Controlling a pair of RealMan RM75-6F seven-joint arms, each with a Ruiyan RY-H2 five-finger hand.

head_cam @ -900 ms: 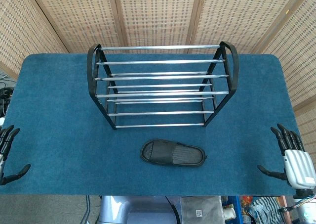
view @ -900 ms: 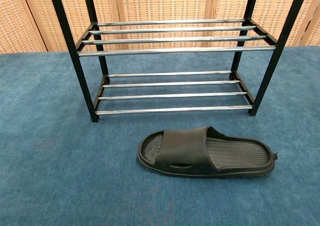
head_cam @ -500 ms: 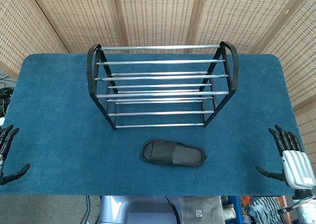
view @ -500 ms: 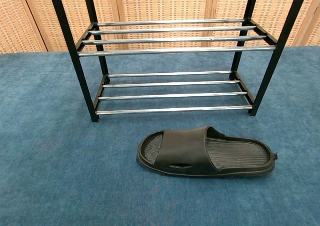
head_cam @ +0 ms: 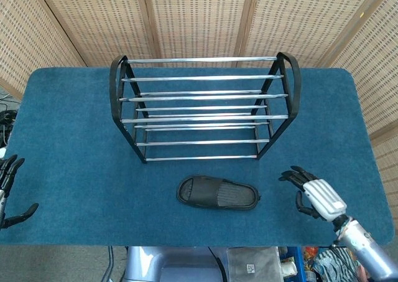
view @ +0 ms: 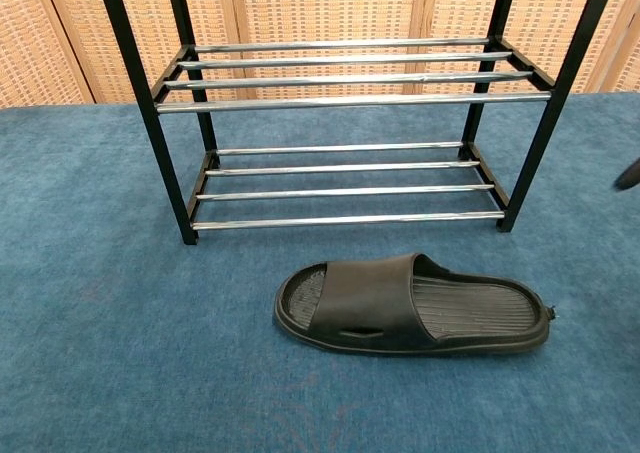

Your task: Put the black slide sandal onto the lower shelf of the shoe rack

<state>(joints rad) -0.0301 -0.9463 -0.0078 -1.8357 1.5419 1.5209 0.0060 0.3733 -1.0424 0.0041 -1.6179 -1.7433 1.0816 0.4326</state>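
Where carpet lies bare, sandal [head_cam: 217,193] beside right hand [head_cam: 313,195]

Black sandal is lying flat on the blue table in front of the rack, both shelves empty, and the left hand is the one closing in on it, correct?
Not quite: the right hand is beside the black sandal, not touching; the left hand is at the table edge. The head view shows it. The rest holds; the rack is empty.

Black sandal [head_cam: 217,193], black-and-chrome shoe rack [head_cam: 202,108], blue carpeted table [head_cam: 68,126], tan woven screen [head_cam: 199,17]
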